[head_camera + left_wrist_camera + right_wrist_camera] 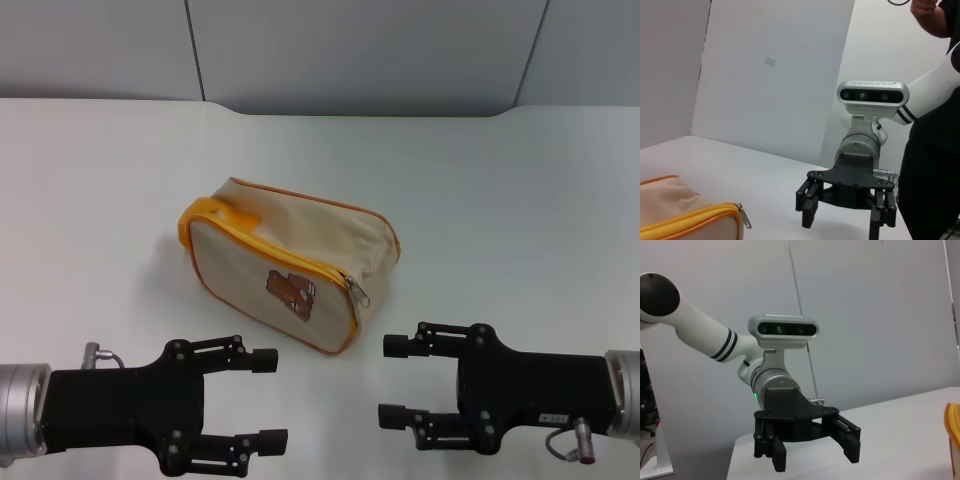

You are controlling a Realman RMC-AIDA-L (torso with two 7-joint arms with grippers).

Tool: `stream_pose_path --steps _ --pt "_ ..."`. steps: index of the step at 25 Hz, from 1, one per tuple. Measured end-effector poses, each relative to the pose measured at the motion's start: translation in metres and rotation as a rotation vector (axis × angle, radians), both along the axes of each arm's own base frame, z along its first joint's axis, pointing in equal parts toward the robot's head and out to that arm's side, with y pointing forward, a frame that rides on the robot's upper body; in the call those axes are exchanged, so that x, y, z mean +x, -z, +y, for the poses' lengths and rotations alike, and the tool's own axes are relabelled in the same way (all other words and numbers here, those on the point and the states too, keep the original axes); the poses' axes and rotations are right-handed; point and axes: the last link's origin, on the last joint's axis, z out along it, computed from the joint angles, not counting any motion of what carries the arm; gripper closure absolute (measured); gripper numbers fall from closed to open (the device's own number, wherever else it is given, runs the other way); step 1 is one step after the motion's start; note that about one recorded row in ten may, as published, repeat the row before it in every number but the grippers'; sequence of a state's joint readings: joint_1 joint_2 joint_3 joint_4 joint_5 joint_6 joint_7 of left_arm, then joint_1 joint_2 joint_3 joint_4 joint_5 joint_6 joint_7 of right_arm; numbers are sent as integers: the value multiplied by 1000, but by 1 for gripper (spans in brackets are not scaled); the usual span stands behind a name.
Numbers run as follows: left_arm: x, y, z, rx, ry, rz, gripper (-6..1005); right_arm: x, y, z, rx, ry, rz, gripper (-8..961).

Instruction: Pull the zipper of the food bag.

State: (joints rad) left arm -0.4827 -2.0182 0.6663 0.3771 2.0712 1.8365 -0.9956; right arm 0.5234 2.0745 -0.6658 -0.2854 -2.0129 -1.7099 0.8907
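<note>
A: Item one, far left?
B: Left claw [268, 396], low over the white counter [520, 190], fingers spread wide, holding nothing. It sits near the bag's front-left side, apart from it.

A: Item two, centre?
B: Food bag [285, 255], beige canvas with orange piping, resting on the counter between and beyond the two claws. Loop handle at its left end; brown bear patch [292, 292] on the front face. The zipper [359, 292], a silver pull, hangs at the track's right end by the front corner.

A: Item three, right?
B: Right claw [392, 380], also wide, empty, just beside the bag's right corner, not touching.
</note>
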Motion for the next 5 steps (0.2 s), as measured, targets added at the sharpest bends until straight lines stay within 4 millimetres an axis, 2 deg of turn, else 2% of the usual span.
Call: stream_pose_path --steps 5 --pt "-1 1 -1 -4 -4 -1 183 0 2 -2 -2 -8 1 201"
